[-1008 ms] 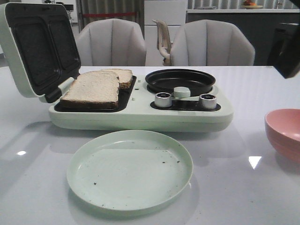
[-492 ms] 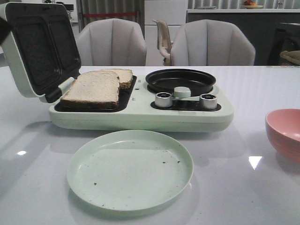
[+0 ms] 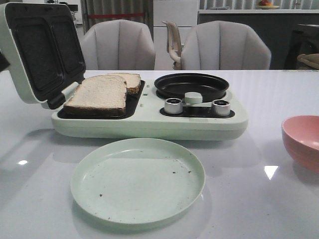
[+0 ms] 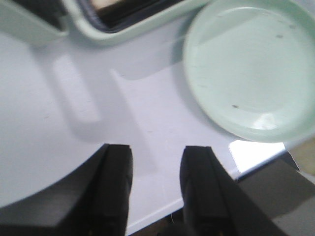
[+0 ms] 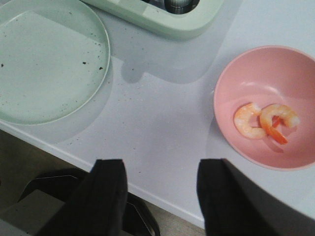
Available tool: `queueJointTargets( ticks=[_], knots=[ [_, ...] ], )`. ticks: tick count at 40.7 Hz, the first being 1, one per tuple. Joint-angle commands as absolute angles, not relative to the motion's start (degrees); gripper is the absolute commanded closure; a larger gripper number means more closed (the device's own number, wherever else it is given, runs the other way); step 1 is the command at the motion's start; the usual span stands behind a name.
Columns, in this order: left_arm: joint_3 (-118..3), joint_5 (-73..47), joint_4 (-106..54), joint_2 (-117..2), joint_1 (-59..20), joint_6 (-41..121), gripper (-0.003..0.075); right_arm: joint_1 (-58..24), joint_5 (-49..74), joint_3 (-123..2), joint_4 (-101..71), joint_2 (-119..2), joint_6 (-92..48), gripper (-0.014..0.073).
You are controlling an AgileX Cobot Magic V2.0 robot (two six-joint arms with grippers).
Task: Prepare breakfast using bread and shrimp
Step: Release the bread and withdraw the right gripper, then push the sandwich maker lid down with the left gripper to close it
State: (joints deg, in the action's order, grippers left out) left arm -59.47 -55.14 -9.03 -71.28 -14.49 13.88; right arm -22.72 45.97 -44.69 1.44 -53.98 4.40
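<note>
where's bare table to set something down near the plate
Bare table lies between the plate and the pink bowl; another patch sits left of the plate, in front of the open lid. The strip between the plate and the cooker is narrow but bare.

No legible text, label or number — anywhere in view.

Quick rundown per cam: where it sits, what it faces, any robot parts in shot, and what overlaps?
Front: low at the table's near edge, facing forward at the breakfast maker, bread, green plate; a bit of the left gripper shows at the left edge.
Left wrist: on the left arm, looking down at the plate and the maker's corner; left gripper open.
Right wrist: on the right arm, looking down at the pink bowl holding shrimp; right gripper open.
Shared: all three see the plate.
</note>
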Motion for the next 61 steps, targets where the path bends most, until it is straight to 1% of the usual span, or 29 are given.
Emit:
queueJointTargets(
  ticks=[1, 6, 9, 11, 16, 27, 34, 40, 50, 54, 61],
  knots=[
    [-62.1, -51.6, -9.5, -71.6, -5.4, 13.1, 0.0487, -22.3, 43.3, -46.2, 1.9, -53.4, 4.5, 0.0152],
    [-64.9, -50.7, -12.8, -75.0, 6.0, 14.1, 0.0561, -22.3, 43.3, -46.2, 1.9, -53.4, 4.5, 0.0152],
    [-67.7, -50.5, -17.5, -77.8, 10.8, 16.5, 0.0597, -22.3, 43.3, -46.2, 1.9, -53.4, 4.5, 0.0152],
    [-69.6, -50.5, -21.2, -79.8, 13.0, 18.6, 0.0619, -22.3, 43.3, -46.2, 1.9, -53.4, 4.5, 0.0152],
    [-75.8, -51.8, -32.8, -86.0, 16.2, 24.8, 0.0619, -22.3, 43.3, -46.2, 1.9, -53.4, 4.5, 0.0152],
    [-89.9, -50.8, -46.6, -99.9, 15.8, 26.9, 0.0619, -22.3, 43.3, -46.2, 1.9, -53.4, 4.5, 0.0152],
    [-95.0, -51.9, -49.8, -104.0, 12.9, 26.9, 0.0619, -22.3, 43.3, -46.2, 1.9, -53.4, 4.5, 0.0152],
    [-96.7, -51.8, -49.8, -103.8, 9.7, 27.2, 0.0619, -22.3, 43.3, -46.2, 1.9, -53.4, 4.5, 0.0152],
    [-96.2, -52.7, -49.4, -101.6, 8.2, 29.8, 0.0619, -22.3, 43.3, -46.2, 1.9, -53.4, 4.5, 0.0152],
    [-93.4, -51.1, -48.7, -98.5, 7.7, 30.4, 0.0619, -22.3, 43.3, -46.2, 1.9, -53.4, 4.5, 0.0152],
    [-84.9, -48.2, -48.6, -90.9, 5.3, 35.5, 0.0619, -22.3, 43.3, -46.2, 1.9, -53.4, 4.5, 0.0152]
  ],
)
